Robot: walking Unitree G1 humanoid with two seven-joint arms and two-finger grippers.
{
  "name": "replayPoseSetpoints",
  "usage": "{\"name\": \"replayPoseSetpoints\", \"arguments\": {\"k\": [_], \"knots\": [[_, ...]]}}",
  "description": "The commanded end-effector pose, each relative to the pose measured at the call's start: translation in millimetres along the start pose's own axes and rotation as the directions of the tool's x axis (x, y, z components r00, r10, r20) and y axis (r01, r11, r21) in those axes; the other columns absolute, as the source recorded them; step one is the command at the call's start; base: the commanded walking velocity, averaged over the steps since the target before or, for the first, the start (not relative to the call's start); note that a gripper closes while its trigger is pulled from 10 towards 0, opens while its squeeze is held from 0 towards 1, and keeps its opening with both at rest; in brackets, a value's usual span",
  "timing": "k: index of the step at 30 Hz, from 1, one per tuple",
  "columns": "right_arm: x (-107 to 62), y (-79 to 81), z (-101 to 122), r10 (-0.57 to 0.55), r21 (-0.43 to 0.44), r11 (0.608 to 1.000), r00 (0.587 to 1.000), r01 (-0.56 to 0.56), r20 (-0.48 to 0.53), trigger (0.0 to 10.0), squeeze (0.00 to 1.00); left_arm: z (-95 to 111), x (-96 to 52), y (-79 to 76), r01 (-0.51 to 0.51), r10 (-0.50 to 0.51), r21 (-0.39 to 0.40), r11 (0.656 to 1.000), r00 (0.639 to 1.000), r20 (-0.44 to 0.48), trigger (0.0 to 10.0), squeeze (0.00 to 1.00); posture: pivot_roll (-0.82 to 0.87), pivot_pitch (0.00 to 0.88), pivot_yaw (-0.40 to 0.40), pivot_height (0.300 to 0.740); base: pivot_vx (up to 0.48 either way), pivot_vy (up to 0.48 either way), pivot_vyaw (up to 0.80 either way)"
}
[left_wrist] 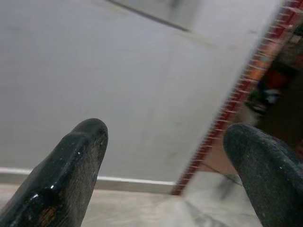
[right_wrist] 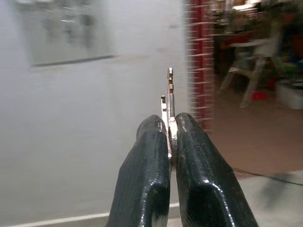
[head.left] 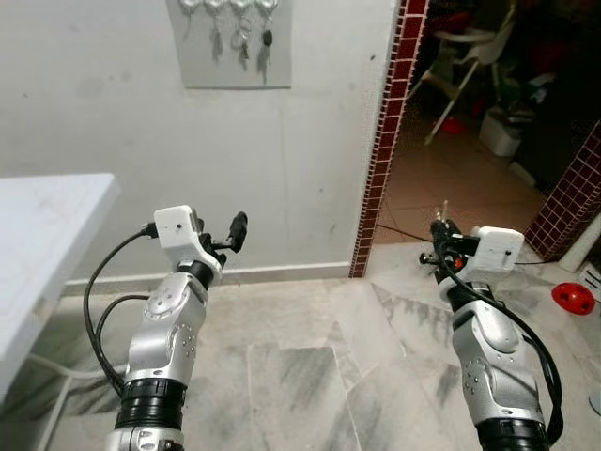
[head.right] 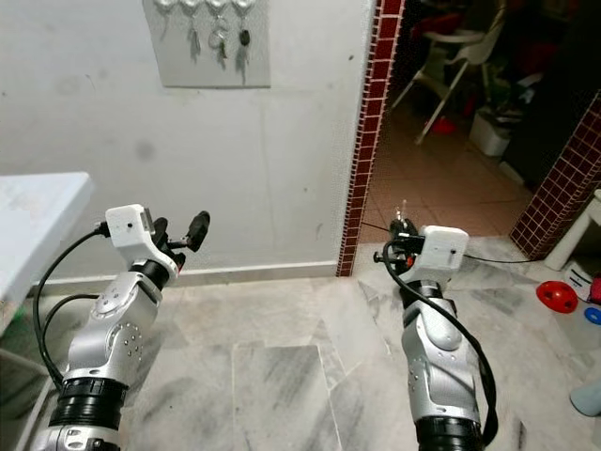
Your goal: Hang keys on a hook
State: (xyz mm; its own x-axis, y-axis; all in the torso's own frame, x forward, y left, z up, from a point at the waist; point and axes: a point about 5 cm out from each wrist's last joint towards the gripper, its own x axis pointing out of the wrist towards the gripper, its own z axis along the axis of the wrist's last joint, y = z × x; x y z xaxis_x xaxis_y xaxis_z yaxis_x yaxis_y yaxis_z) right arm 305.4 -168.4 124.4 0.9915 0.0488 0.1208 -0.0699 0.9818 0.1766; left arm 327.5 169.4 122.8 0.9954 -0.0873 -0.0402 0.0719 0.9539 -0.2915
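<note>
A grey hook board (head.left: 230,42) hangs high on the white wall, with several key sets dangling from its hooks (head.left: 242,7). My right gripper (right_wrist: 169,130) is shut on a metal key (right_wrist: 169,94), whose tip sticks up between the black fingers. In the left eye view that gripper (head.left: 441,240) is held low, right of the board and near the red tiled doorway edge. My left gripper (left_wrist: 161,156) is open with nothing between its fingers. It is raised in front of the wall (head.left: 233,235), below the board.
A white table (head.left: 47,225) stands at my left. A red tiled door frame (head.left: 385,132) opens to a room with a white high chair (head.left: 470,56). A red toy (head.left: 573,298) lies on the marble floor at right. A black cable (head.left: 404,232) crosses the doorway.
</note>
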Motion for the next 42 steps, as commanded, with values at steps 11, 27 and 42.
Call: {"name": "replayPoseSetpoints", "arguments": {"k": [11, 27, 42], "knots": [[1.8, -2.4, 8.2, 0.007, -0.017, 1.0, 1.0, -0.006, 0.027, 10.0, 0.0, 3.1, 2.1, -5.9, 0.009, -0.009, 0.037, 0.999, 1.0, 0.009, 10.0, 0.0, -0.04, 0.0, -0.011, 0.715, 0.0, 0.374, 0.0], [2.7, 0.3, 7.0, 0.022, -0.013, 1.0, 1.0, -0.022, 0.019, 10.0, 0.0, 1.9, 0.2, -4.8, -0.01, 0.009, 0.06, 0.998, 1.0, 0.008, 10.0, 0.0, -0.03, 0.0, -0.013, 0.715, 0.0, 0.0, 0.0], [4.6, -2.9, 13.5, 0.031, -0.02, 0.999, 0.999, -0.03, 0.039, 10.0, 0.0, 7.6, 1.8, -7.0, 0.021, -0.022, 0.04, 0.999, 1.0, 0.023, 10.0, 0.0, -0.03, 0.0, -0.018, 0.715, 0.106, 0.0, 0.0]]}}
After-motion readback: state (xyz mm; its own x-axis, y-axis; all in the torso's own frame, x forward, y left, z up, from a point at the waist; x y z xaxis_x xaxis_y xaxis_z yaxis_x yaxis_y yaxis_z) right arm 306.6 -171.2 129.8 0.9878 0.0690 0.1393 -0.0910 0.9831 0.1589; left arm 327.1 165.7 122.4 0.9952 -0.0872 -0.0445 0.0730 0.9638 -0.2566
